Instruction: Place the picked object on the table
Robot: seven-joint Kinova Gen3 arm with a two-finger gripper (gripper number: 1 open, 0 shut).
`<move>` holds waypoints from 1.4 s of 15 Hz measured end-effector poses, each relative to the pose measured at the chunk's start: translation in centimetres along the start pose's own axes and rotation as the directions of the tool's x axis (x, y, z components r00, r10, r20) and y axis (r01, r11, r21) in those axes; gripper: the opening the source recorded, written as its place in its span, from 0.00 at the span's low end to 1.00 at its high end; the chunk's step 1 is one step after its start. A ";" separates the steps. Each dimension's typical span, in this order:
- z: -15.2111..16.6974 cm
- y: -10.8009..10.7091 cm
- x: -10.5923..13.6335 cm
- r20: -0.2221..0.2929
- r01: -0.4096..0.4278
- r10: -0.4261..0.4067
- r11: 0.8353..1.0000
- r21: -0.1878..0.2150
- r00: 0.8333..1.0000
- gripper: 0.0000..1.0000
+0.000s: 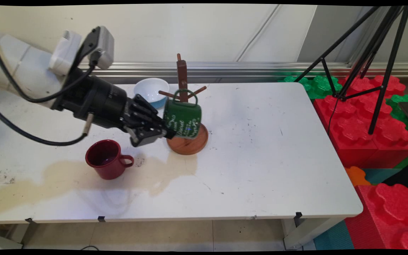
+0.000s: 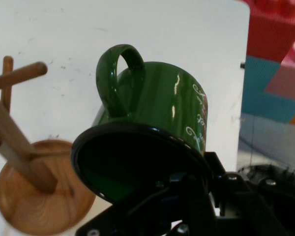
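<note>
My gripper [image 1: 168, 133] is shut on the rim of a green mug [image 1: 182, 118] with white lettering, holding it in the air with its handle up. The mug hangs in front of a wooden mug tree [image 1: 182, 75], above the tree's round base [image 1: 188, 143]. In the hand view the green mug [image 2: 157, 108] fills the middle, its dark mouth towards the camera, and my gripper [image 2: 194, 169] clamps its rim at the lower right. The mug tree [image 2: 19, 147] stands to the left; its peg ends short of the mug's handle, which is not hooked on it.
A red mug [image 1: 106, 159] stands upright on the white table [image 1: 267, 148] just below my hand, in the arm's brownish shadow. A white and blue bowl [image 1: 151, 91] sits behind the tree. A black tripod [image 1: 370, 56] and red and green foam blocks [image 1: 367, 120] stand off the table's right end.
</note>
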 end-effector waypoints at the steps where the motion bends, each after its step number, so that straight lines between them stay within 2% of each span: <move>1: -0.3 -0.1 0.0 0.011 -0.014 0.014 1.000 0.006 1.000 0.00; 4: -2.0 -1.0 -0.3 0.075 -0.087 0.083 0.996 0.038 0.994 0.00; 8: -3.6 -2.7 -0.6 0.149 -0.185 0.175 0.981 0.056 0.973 0.00; 13: -4.6 -5.0 -1.2 0.246 -0.285 0.262 0.956 0.062 0.933 0.00; 21: -4.1 -8.5 -1.7 0.379 -0.375 0.324 0.925 0.066 0.867 0.00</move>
